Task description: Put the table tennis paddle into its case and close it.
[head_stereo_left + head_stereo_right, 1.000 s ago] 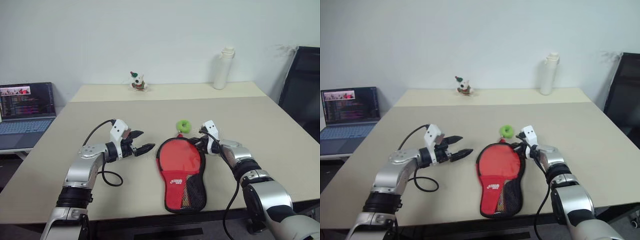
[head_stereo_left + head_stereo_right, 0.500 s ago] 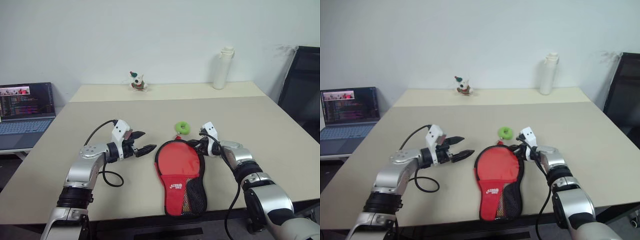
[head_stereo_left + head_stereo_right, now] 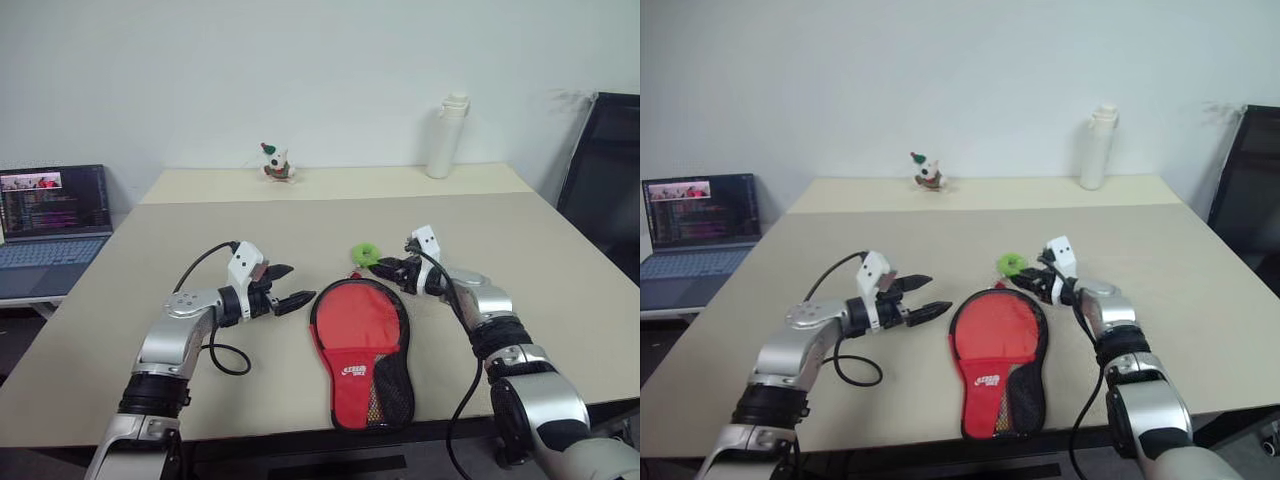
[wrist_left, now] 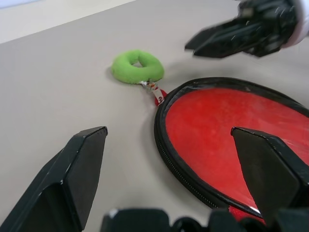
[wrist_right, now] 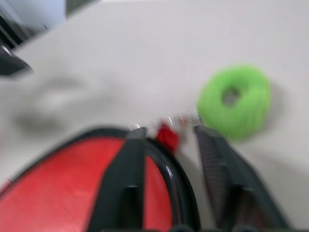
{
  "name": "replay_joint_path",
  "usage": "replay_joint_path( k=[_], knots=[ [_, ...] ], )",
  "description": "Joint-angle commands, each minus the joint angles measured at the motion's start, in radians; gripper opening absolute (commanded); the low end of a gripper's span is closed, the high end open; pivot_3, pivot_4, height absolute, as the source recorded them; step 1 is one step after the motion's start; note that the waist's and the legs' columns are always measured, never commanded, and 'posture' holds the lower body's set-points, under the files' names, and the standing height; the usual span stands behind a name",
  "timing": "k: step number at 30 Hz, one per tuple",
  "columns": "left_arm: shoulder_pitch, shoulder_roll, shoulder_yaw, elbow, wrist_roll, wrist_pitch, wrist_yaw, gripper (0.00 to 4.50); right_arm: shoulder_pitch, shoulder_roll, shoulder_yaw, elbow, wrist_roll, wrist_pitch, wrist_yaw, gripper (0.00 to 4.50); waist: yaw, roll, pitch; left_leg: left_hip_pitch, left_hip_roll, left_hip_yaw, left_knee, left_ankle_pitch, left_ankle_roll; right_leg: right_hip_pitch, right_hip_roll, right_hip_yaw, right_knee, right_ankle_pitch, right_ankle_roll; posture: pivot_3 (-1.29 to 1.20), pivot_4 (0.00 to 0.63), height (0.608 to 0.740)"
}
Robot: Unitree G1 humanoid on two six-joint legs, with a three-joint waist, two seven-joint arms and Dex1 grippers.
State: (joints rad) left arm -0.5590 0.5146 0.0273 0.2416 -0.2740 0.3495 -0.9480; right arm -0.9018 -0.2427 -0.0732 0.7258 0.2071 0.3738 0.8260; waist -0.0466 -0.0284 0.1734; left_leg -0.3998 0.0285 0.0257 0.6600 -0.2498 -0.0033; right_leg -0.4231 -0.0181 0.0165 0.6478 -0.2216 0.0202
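Note:
The case (image 3: 358, 335) lies flat on the table, red side up, with a black zipper rim and black mesh over its narrow near end. I cannot make out the table tennis paddle apart from the case. A red zipper pull (image 4: 155, 94) at the case's far rim is tied to a small green ring (image 3: 364, 254). My right gripper (image 3: 385, 268) hovers open just above that far rim, next to the ring, its fingers (image 5: 130, 179) apart with nothing between them. My left gripper (image 3: 297, 284) stands wide open at the case's left, off the table, holding nothing.
A laptop (image 3: 55, 215) sits on a side desk at the far left. A white bottle (image 3: 447, 135) and a small toy figure (image 3: 273, 163) stand at the table's far edge. A black chair (image 3: 605, 170) is at the right.
My right gripper has opened and lifted off the case's far rim. The case and the left gripper have kept still.

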Motion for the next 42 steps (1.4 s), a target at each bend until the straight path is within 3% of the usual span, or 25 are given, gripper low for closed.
replay_joint_path(
  k=[1, 7, 15, 23, 32, 42],
  knots=[
    [-0.030, -0.007, 0.001, 0.000, -0.002, -0.025, 0.009, 4.50, 0.049, -0.025, -0.026, -0.194, 0.070, 0.103, 0.002, 2.81, 0.005, 0.000, 0.000, 0.000, 0.000, 0.000, 0.000, 0.000, 0.000, 0.000, 0.000, 0.000, 0.000, 0.000, 0.000, 0.00, 0.150, 0.740],
    [-0.093, -0.019, -0.015, 0.127, 0.064, -0.099, 0.065, 4.50, 0.182, -0.054, 0.009, -0.513, 0.138, 0.276, -0.007, 2.81, 0.016, 0.000, 0.000, 0.000, 0.000, 0.000, 0.001, 0.000, 0.000, 0.000, 0.000, -0.001, 0.000, 0.000, 0.000, 0.00, 0.150, 0.740],
    [-0.365, -0.127, -0.051, 0.569, 0.208, -0.297, 0.255, 4.50, 0.318, -0.039, 0.092, -0.786, 0.172, 0.379, -0.056, 2.81, 0.021, -0.001, 0.001, -0.001, -0.002, 0.001, 0.002, 0.000, 0.000, 0.000, 0.000, -0.002, 0.000, -0.003, 0.005, 0.00, 0.150, 0.740],
    [-0.480, -0.198, -0.063, 0.804, 0.258, -0.421, 0.282, 4.50, 0.351, -0.050, 0.102, -0.832, 0.177, 0.387, -0.106, 2.81, 0.017, -0.002, 0.001, -0.002, -0.002, 0.002, 0.001, 0.000, 0.000, 0.000, 0.000, -0.002, -0.001, -0.002, 0.004, 0.00, 0.150, 0.740],
    [-0.458, -0.235, -0.069, 0.817, 0.261, -0.450, 0.181, 4.50, 0.280, -0.081, 0.061, -0.757, 0.184, 0.361, -0.126, 2.81, 0.017, -0.003, 0.002, -0.002, -0.002, 0.003, 0.002, 0.000, 0.000, 0.000, 0.001, -0.002, -0.001, -0.002, 0.005, 0.00, 0.150, 0.740],
    [-0.524, -0.261, -0.077, 0.921, 0.315, -0.464, 0.291, 4.50, 0.291, -0.088, 0.084, -0.793, 0.212, 0.385, -0.098, 2.81, 0.018, -0.003, 0.002, -0.002, -0.002, 0.003, 0.001, 0.000, 0.000, 0.000, 0.001, -0.002, -0.001, -0.002, 0.005, 0.00, 0.150, 0.740]
  ],
)
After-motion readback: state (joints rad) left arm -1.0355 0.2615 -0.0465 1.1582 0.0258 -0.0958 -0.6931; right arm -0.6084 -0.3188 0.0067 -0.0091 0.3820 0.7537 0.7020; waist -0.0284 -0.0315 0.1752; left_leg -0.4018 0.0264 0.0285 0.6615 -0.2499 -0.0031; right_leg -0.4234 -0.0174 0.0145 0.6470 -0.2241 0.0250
